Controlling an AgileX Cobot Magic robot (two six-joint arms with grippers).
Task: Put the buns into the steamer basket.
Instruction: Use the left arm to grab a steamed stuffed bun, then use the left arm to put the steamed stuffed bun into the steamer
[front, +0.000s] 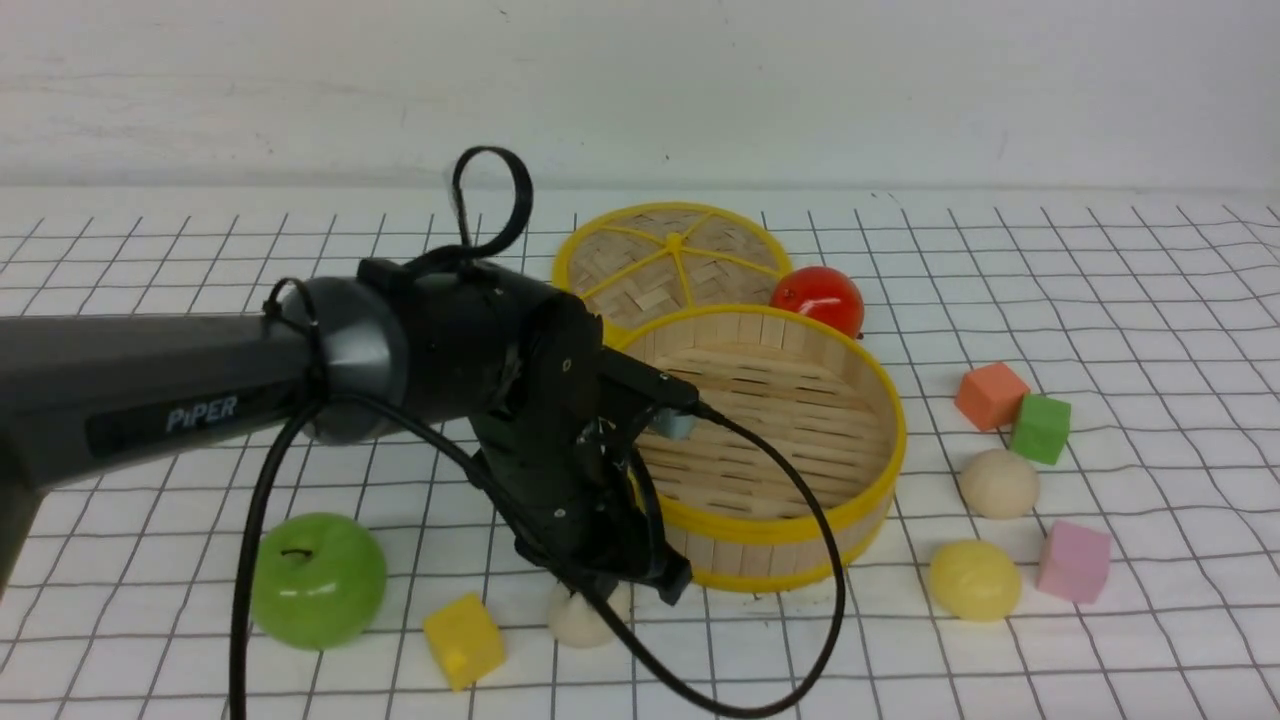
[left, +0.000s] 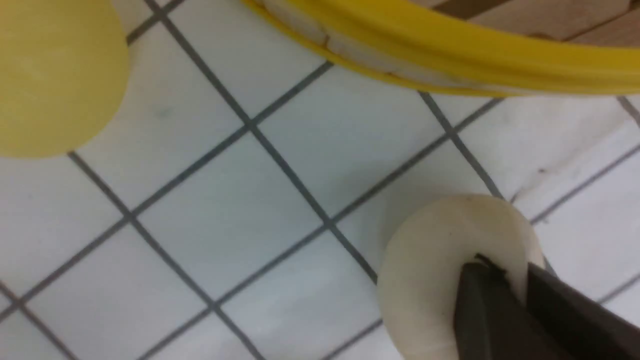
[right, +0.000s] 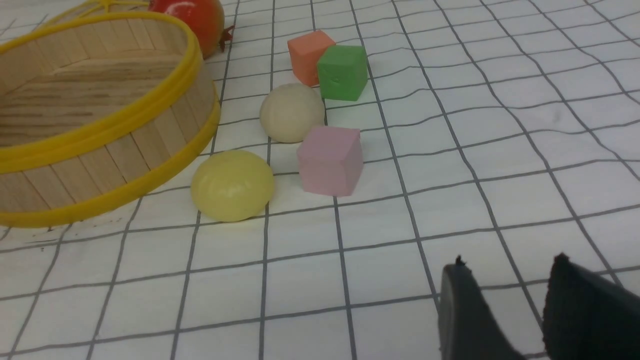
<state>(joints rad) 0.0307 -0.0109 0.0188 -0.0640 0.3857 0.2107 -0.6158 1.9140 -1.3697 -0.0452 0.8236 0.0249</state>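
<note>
Three buns on show from the front, all on the gridded cloth (front: 1150, 330), none in the basket (front: 800, 545). White bun (front: 575, 625) just before the basket's near wall, beside a yellow cube (front: 463, 640); beige bun (front: 998, 483) and yellow bun (front: 975, 578) off to the basket's right. Left arm (front: 150, 390) stretched in low from the left, wrist bent steeply down, left gripper (front: 600, 592) right on top of the white bun.

Closer, from the left wrist: black fingers (left: 480, 310) nearly together, seemingly pinching a small part of the white bun (left: 430, 270), apparently resting on the cloth. Basket rim (left: 450, 50) near. Round yellow shape (left: 50, 75) cut by the frame edge; bun or cube, cannot tell. Likely risk: slipping off so shallow a pinch on the lift, dropping the bun short of the rim or rolling it away; also clipping the near wall if raised too little.

Lastly, from the right wrist: right gripper (right: 530, 325) low over bare cloth, fingers apart, holding nothing. Yellow bun (right: 232, 185) and beige bun (right: 291, 112) ahead, by a pink cube (right: 330, 160), basket (right: 100, 125) beyond.
</note>
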